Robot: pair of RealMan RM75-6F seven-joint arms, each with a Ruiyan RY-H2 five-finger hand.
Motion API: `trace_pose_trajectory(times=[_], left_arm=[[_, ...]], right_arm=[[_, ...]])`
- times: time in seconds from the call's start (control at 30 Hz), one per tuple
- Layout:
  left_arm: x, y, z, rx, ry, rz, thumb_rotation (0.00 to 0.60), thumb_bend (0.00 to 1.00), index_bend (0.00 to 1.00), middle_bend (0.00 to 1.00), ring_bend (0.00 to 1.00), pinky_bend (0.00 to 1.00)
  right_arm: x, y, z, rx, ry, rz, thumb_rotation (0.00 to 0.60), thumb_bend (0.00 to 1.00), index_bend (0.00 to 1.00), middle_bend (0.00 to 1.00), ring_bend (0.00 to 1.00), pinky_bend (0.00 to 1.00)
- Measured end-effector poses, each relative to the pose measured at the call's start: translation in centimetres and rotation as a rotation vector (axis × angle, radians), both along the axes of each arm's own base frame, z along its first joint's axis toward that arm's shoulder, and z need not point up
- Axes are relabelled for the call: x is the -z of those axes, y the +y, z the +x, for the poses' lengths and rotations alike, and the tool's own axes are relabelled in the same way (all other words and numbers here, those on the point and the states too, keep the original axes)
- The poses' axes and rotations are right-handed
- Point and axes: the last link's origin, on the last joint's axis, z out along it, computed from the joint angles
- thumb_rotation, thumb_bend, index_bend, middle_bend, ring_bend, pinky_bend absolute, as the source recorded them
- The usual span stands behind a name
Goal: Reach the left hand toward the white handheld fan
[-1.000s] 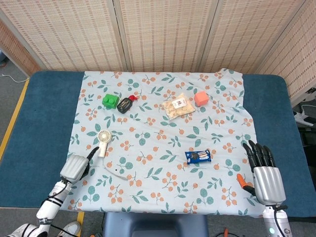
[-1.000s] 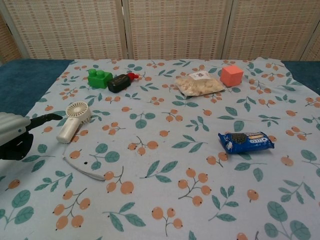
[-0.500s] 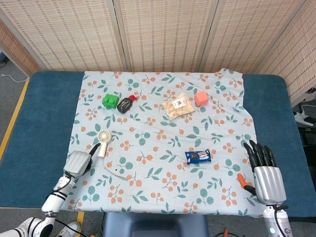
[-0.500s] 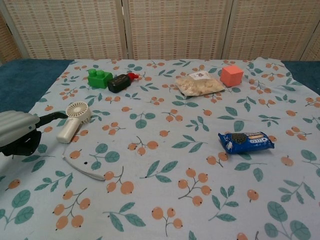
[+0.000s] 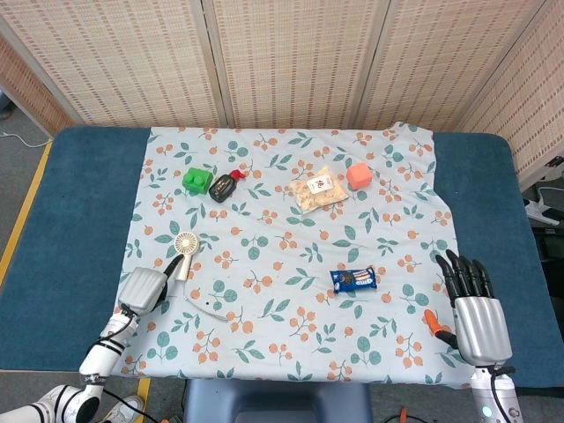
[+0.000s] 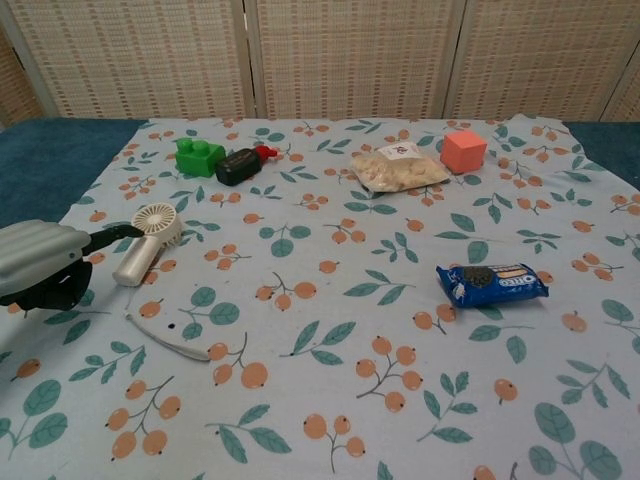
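The white handheld fan (image 5: 185,249) (image 6: 150,241) lies on the floral cloth at the left, with its round head toward the far side and its handle toward me. My left hand (image 5: 144,287) (image 6: 42,262) rests just left of the fan's handle and holds nothing. One dark fingertip (image 6: 122,232) stretches out to the fan's head, very close to it; contact cannot be told. My right hand (image 5: 474,313) hovers at the near right edge with fingers spread, empty, and is seen only in the head view.
A thin white curved strap (image 6: 167,340) lies just nearer than the fan. At the back stand a green block (image 6: 199,156), a black bottle with a red cap (image 6: 240,164), a snack bag (image 6: 398,166) and a coral cube (image 6: 463,151). A blue cookie packet (image 6: 492,283) lies right of centre.
My left hand has slid to the right, toward the fan, bringing its outstretched fingertip up beside the fan's head. The right hand and the objects have stayed put.
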Motion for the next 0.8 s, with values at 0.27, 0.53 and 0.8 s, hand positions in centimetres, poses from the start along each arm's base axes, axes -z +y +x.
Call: trace_pose_trajectory(times=[0.27,0.53,0.8], left_arm=[[0.07,-0.04,-0.37,-0.012,0.023,-0.005,0.600,0.95,0.00,0.94,0.84,1.00],[0.21,-0.14,-0.65,-0.012,0.038,-0.014,0.600,0.95,0.00,0.94,0.84,1.00],[0.77,-0.27,-0.96,-0.016,0.068,-0.035,0.600,0.95,0.00,0.94,0.84,1.00]], right_arm=[[-0.03,0.03,0.02,-0.001,0.001,-0.001,0.600,0.19,0.00,0.00,0.00,0.00],[-0.01,0.00,-0.04,0.002,0.002,-0.001,0.600,0.19,0.00,0.00,0.00,0.00],[-0.05,0.02,-0.02,0.001,0.002,-0.003,0.600,0.19,0.00,0.00,0.00,0.00]])
